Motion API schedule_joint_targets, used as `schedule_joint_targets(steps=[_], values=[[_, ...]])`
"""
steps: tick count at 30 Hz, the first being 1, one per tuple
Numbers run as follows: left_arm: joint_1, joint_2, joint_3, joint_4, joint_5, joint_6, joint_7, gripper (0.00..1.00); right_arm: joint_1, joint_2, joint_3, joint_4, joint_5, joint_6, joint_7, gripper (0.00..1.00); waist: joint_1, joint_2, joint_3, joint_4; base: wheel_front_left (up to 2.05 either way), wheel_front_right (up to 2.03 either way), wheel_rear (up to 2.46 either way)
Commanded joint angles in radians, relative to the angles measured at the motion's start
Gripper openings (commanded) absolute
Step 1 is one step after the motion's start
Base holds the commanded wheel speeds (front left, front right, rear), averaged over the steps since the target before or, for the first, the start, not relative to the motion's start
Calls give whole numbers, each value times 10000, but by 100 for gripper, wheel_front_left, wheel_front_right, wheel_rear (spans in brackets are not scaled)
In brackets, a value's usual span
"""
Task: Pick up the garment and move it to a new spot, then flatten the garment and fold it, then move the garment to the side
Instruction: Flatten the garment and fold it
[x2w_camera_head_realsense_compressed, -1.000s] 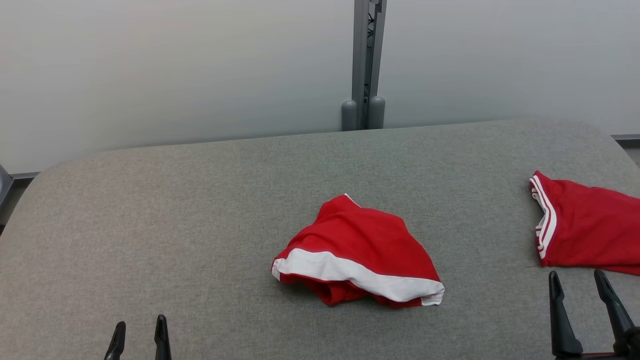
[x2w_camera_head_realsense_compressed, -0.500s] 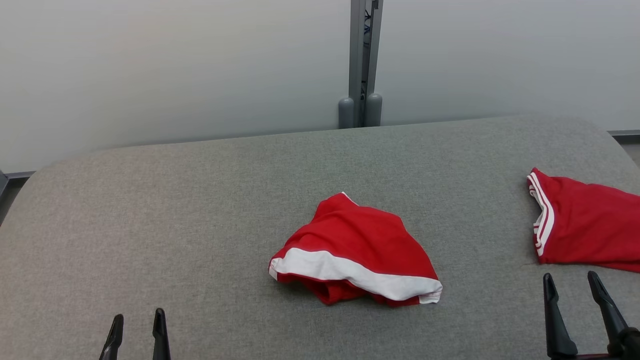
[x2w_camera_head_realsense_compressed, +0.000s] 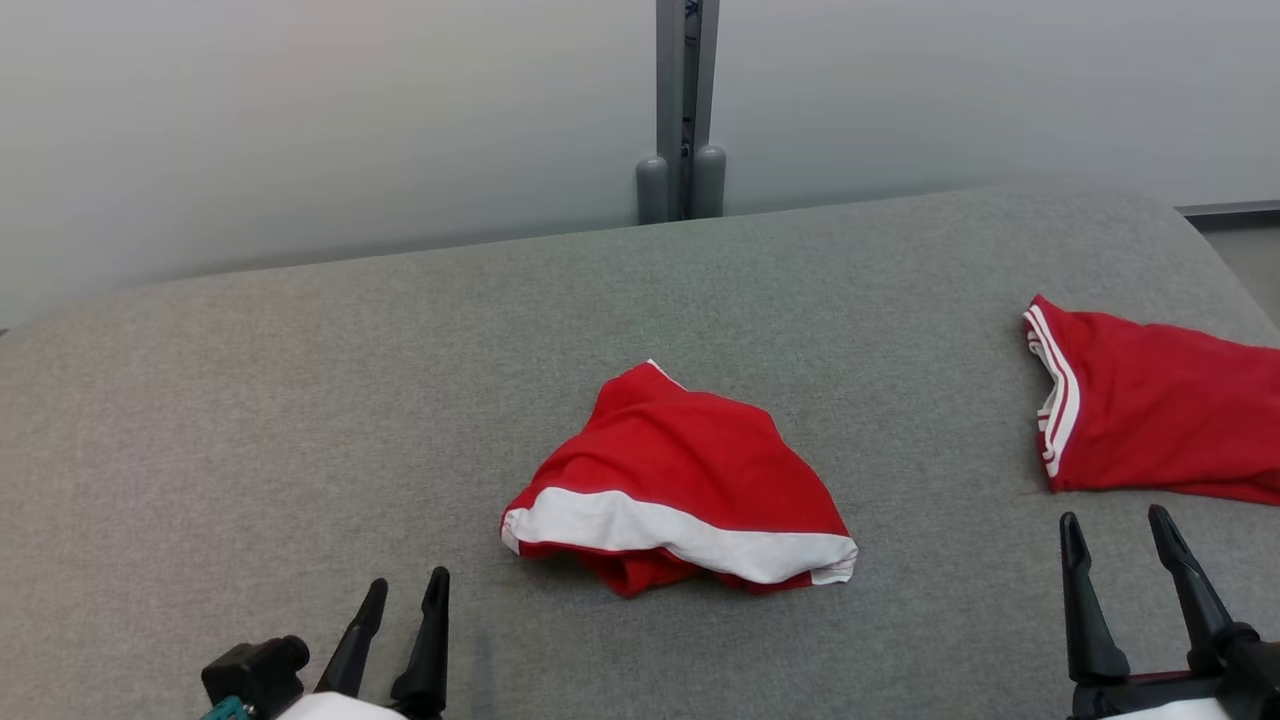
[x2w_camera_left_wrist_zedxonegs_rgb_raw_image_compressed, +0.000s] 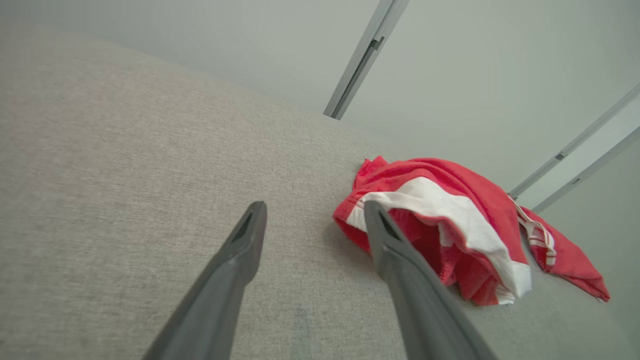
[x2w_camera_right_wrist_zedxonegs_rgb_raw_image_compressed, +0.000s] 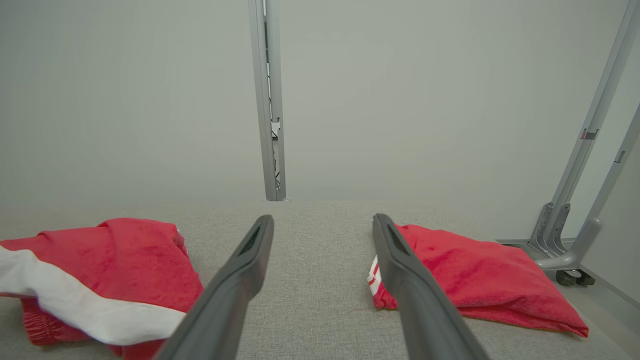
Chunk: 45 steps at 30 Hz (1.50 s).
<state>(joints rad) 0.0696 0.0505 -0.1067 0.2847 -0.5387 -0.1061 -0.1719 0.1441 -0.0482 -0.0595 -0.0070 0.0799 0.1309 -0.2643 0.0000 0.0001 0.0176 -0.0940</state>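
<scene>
The garment (x2w_camera_head_realsense_compressed: 690, 470) is a crumpled red piece with a broad white band, lying near the middle of the grey fabric table (x2w_camera_head_realsense_compressed: 300, 400). My left gripper (x2w_camera_head_realsense_compressed: 409, 578) hovers open at the lower left, a short way left of and nearer than the garment's white edge. In the left wrist view the garment (x2w_camera_left_wrist_zedxonegs_rgb_raw_image_compressed: 450, 210) lies just beyond the right finger of the left gripper (x2w_camera_left_wrist_zedxonegs_rgb_raw_image_compressed: 314, 205). My right gripper (x2w_camera_head_realsense_compressed: 1112, 515) stands open at the lower right, with nothing between its fingers. In the right wrist view the garment (x2w_camera_right_wrist_zedxonegs_rgb_raw_image_compressed: 115, 260) lies left of the right gripper (x2w_camera_right_wrist_zedxonegs_rgb_raw_image_compressed: 323, 218).
A second red garment (x2w_camera_head_realsense_compressed: 1160, 415) with white stripes lies flat at the table's right edge, just beyond the right gripper; it shows as the red garment (x2w_camera_right_wrist_zedxonegs_rgb_raw_image_compressed: 465, 270). A grey partition post (x2w_camera_head_realsense_compressed: 682, 100) stands behind the table. A wheeled frame foot (x2w_camera_right_wrist_zedxonegs_rgb_raw_image_compressed: 560, 250) stands right of the table.
My left gripper has come down and to the right, closer to the garment. The head camera has shifted, so the whole scene sits further left. Both garments lie as before.
</scene>
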Motion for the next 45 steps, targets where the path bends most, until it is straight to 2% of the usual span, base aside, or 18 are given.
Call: schedule_joint_targets(steps=[1,5,11,22,23,24,25,26,31,37,41,45], values=[[-331,23,-87,240,-165,-89,100,100,-166,-44,27,-4,55,-3,-1,100,0,-1,206,-213,0,0,0],[-1207,37,-401,934,-1053,-226,299,100,-290,-47,142,36,73,-3,-2,100,0,-1,509,-558,0,0,0],[-2099,358,-730,1684,-1960,-246,338,100,-429,-44,162,56,65,-3,-1,100,0,-1,872,-957,0,0,0],[-2330,1163,-2613,1939,-3545,-246,194,100,-521,-44,256,136,115,-3,-1,100,0,-1,991,-1305,0,0,0],[-2325,1227,-2759,1913,-3654,-246,119,87,-514,-44,251,146,119,-3,-1,100,0,-1,981,-1307,0,0,0],[-2311,1253,-2928,1857,-3800,-246,86,42,-501,-44,246,153,127,-3,-1,100,0,-1,965,-1304,0,0,0],[-2289,1274,-3077,1779,-3953,-246,32,16,-482,-44,233,164,129,-3,-1,100,0,-1,946,-1298,0,0,0],[-2258,1305,-3181,1695,-4131,-246,6,0,-458,-44,219,177,136,-3,-1,100,0,-1,924,-1290,0,0,0],[-1984,1492,-3855,1111,-4899,-245,15,0,-355,-43,128,225,173,-3,-2,100,0,-1,841,-1171,0,0,0],[-1970,1677,-4738,580,-5168,-247,-248,0,-381,-43,65,290,242,-3,-2,100,0,-1,830,-941,0,0,0],[-1925,1934,-4672,209,-5268,-247,-596,0,-251,-44,9,281,264,-3,0,100,0,-1,746,-774,0,0,0],[-1537,2601,-4422,-430,-5119,-246,-743,0,-138,-43,-99,302,264,-3,-2,100,0,-1,622,-564,0,0,0]])
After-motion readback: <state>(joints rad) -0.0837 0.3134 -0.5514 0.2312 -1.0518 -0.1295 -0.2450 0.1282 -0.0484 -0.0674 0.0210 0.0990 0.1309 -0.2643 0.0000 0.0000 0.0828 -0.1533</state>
